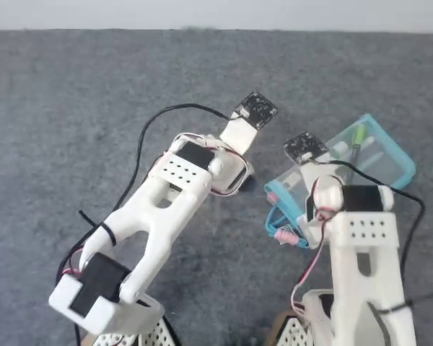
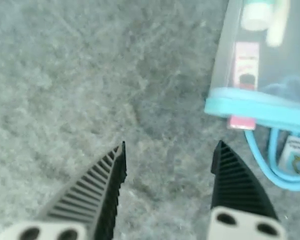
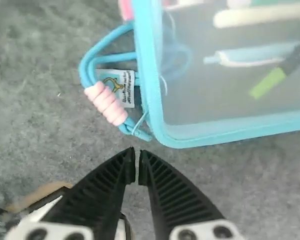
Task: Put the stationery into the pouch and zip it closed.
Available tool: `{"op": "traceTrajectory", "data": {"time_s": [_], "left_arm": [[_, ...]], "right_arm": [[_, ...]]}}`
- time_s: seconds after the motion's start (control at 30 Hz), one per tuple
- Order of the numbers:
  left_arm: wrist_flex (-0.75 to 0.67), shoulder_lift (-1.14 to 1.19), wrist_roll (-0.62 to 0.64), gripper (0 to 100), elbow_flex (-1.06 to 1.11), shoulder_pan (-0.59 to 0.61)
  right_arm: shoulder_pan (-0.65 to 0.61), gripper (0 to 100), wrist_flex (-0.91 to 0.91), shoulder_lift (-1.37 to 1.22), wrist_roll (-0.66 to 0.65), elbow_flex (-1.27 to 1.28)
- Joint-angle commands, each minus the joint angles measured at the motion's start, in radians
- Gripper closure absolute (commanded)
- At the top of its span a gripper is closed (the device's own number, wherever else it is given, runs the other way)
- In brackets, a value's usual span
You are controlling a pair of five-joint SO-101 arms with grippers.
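high view: grey mat [image 1: 72,94] covers the table. pouch [image 1: 361,155], clear with teal edging, lies flat on the right side, one short end under the right arm [image 1: 361,238]. stationery [image 1: 357,140] shows through the wall, so loading looks done. zipping is likely what's left. left arm [image 1: 166,209] stretches toward the middle, its wrist just beside the pouch's near corner but apart from it. wide bare mat to the left and far side gives room to swing.

left wrist view: left gripper [image 2: 171,147] spread wide, nothing between the fingers, hanging over bare mat. pouch corner sits just ahead and off to one side, not touched. a pink tab [image 2: 241,122] pokes from the teal edge, and a cord loop [image 2: 270,162] trails beside it. the open stance would suit pinning the pouch, at a guess.

right wrist view: right gripper [image 3: 136,152] pinched almost fully closed, a sliver of gap, holding nothing. it points at the pouch's corner, near the cord loop with pink beads [image 3: 106,102] and a small label [image 3: 121,86]. likely lined up for the pull there. whether the zip is fully run, cannot tell.
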State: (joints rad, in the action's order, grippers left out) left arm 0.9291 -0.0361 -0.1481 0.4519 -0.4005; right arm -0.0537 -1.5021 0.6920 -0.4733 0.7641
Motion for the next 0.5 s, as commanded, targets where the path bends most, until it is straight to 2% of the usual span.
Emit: {"op": "traceTrajectory", "data": {"time_s": [0.0, 0.1, 0.17, 0.47], "left_arm": [[-0.035, 0.029, -0.017, 73, -0.048, 0.000], [-0.031, 0.098, -0.018, 73, -0.074, -0.002], [-0.032, 0.130, -0.049, 73, -0.085, -0.003], [-0.051, 0.166, -0.074, 73, -0.085, -0.087]], "right_arm": [[0.128, 99.1, 0.053, 0.001, 0.017, -0.025], [0.297, 99.1, 0.122, -0.015, -0.021, -0.025], [0.351, 99.1, 0.125, -0.028, -0.066, -0.026], [0.355, 99.1, 0.130, -0.090, -0.078, -0.021]]}}
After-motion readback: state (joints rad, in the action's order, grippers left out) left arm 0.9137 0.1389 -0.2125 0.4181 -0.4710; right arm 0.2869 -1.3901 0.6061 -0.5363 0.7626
